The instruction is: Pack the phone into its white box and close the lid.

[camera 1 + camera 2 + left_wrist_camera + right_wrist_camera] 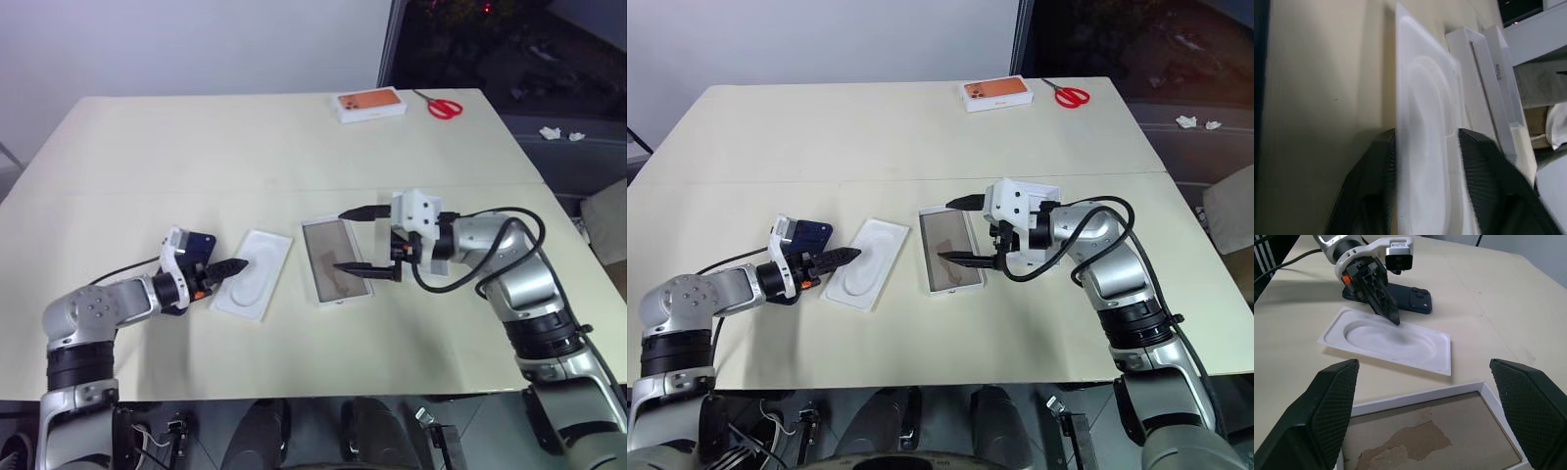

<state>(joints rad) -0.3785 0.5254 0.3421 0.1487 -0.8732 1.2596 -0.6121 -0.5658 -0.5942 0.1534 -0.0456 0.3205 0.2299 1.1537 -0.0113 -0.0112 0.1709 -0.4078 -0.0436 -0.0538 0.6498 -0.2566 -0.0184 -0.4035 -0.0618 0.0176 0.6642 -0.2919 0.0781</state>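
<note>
The phone [199,242], dark navy with its back up, lies flat on the table just behind my left gripper. My left gripper [233,265] is closing on the near-left rim of the flat white insert [257,276], which lies on the table. The white box [333,257], brownish inside, lies to the right of the insert. My right gripper [357,240] hangs open just above the box's right edge, nothing between its fingers. The lid [1502,68] stands past the box, mostly hidden behind my right hand.
An orange-topped box [371,104] and red scissors [443,106] lie at the table's far edge. The table ends close to the right of my right arm.
</note>
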